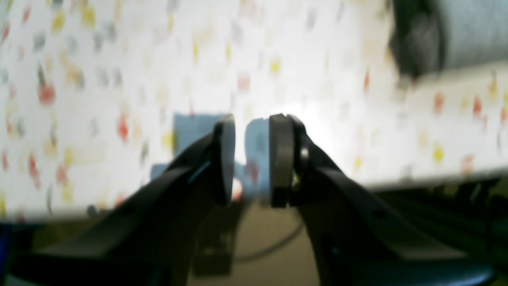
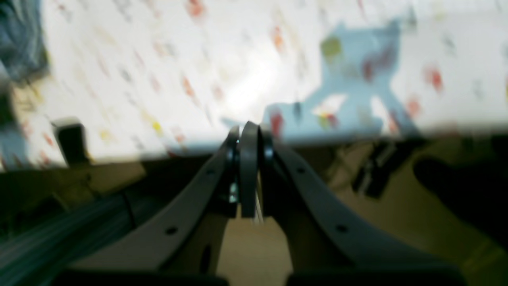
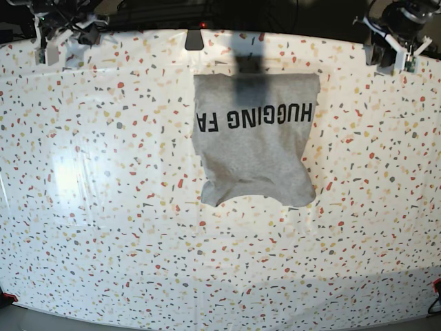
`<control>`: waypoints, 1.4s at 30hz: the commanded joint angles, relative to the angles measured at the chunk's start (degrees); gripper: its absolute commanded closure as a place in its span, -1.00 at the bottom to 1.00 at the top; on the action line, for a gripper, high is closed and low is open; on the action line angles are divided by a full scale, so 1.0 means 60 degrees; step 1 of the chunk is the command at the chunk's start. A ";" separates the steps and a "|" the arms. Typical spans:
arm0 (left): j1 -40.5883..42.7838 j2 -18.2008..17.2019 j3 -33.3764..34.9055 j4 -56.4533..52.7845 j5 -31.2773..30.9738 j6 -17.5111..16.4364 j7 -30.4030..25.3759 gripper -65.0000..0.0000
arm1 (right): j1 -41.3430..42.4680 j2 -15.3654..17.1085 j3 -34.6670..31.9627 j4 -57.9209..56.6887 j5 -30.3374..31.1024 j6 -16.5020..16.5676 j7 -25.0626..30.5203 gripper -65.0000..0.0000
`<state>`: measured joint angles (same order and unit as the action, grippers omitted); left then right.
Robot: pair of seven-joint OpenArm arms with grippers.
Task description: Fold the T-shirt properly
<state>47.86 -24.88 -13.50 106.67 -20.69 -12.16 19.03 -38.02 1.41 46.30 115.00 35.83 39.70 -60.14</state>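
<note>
Terrazzo table (image 3: 103,207); grey T-shirt (image 3: 255,155) folded, lettering up. Left end effector (image 1: 252,159) parted, right end effector (image 2: 249,174) closed empty.

Both wrist views are heavily blurred, the terrazzo table (image 1: 119,79) smeared into soft coloured flecks, with white glare blooming just beyond the left gripper (image 1: 252,159) and the right gripper (image 2: 249,174) (bluish shadows fall beside each). The base view is sharp and evenly bright, bowed at its edges, with a pale sheen at left and a dark shadow across the T-shirt (image 3: 251,148).
</note>
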 commanded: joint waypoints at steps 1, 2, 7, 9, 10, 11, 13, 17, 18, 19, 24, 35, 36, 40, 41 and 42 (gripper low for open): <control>0.0375 -0.0113 -0.0262 0.0157 -0.0058 0.0011 -0.0393 0.57 | -0.0382 0.0025 0.0182 0.0182 0.0138 0.0049 0.0076 1.00; 0.0707 -0.0113 -0.0423 0.0157 -0.0058 0.0011 -0.0572 0.57 | -0.0670 0.0025 0.0284 0.0182 0.0138 0.0049 0.0080 1.00; 0.1993 -0.0109 -0.0867 -0.0204 0.0463 -0.0011 -0.1155 0.57 | -0.1934 -0.0331 0.0412 0.0149 0.0131 0.0049 0.0087 1.00; 0.2131 0.0015 -0.0867 -0.0703 0.0674 -0.0142 -0.1228 0.57 | -0.2116 -0.0619 0.0412 -0.0044 0.0036 0.0049 0.0091 1.00; 0.2106 0.0131 -0.0863 -0.1060 0.0725 -0.0382 -0.1304 0.57 | -0.2106 -0.0743 0.0412 -0.0240 -0.0051 0.0049 0.0087 1.00; 0.2036 0.0277 -0.0863 -0.1483 0.0732 -0.0743 -0.1453 0.57 | -0.2098 -0.0845 0.0404 -0.0495 -0.0178 0.0049 0.0098 1.00; 0.1759 0.0568 -0.0863 -0.2506 0.0860 -0.1483 -0.1774 0.57 | -0.1993 -0.1002 0.0401 -0.1158 -0.0222 0.0049 0.0215 1.00; 0.0739 0.1035 -0.0860 -0.4903 0.1508 -0.2229 -0.2124 0.57 | -0.1654 -0.0973 0.0393 -0.2922 -0.0379 0.0049 0.0637 1.00; 0.0452 0.1129 -0.0860 -0.5504 0.1603 -0.2371 -0.2160 0.57 | -0.1508 -0.0867 0.0393 -0.3439 -0.0652 0.0049 0.0885 1.00; 0.0171 0.1206 -0.0860 -0.6084 0.1705 -0.2466 -0.2208 0.57 | -0.1359 -0.0714 0.0390 -0.3982 -0.1031 0.0049 0.1253 1.00; -0.1217 0.1311 -0.0860 -0.8819 0.1708 -0.2561 -0.2896 0.57 | -0.0310 0.0204 0.0386 -0.6892 -0.2685 0.0049 0.3067 1.00; -0.3282 0.1435 -0.0860 -1.2193 0.2302 -0.2550 -0.3071 0.57 | 0.2422 0.2881 -0.0787 -1.3162 -0.5031 0.0049 0.5716 1.00; -0.3428 0.1515 -0.0860 -1.2411 0.2299 -0.2546 -0.3075 0.57 | 0.2568 0.3038 -0.1188 -1.3529 -0.5191 0.0049 0.6160 1.00; -0.4167 0.2197 -0.0860 -1.3289 0.2557 -0.1883 -0.3195 0.57 | 0.3206 0.3198 -0.3140 -1.4437 -0.5461 0.0049 0.7144 1.00; -0.4386 0.2430 -0.0860 -1.3519 0.2943 -0.1621 -0.3322 0.57 | 0.3366 0.3136 -0.3668 -1.4539 -0.5442 -0.0029 0.7184 1.00; -0.4605 0.2652 -0.0860 -1.3744 0.3381 -0.1341 -0.3410 0.57 | 0.3508 0.3038 -0.4193 -1.4611 -0.5442 -0.0415 0.7216 1.00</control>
<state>19.55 -8.60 -18.72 23.97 -0.12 -19.59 -1.32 -16.71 18.92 20.58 27.14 3.27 37.21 -16.93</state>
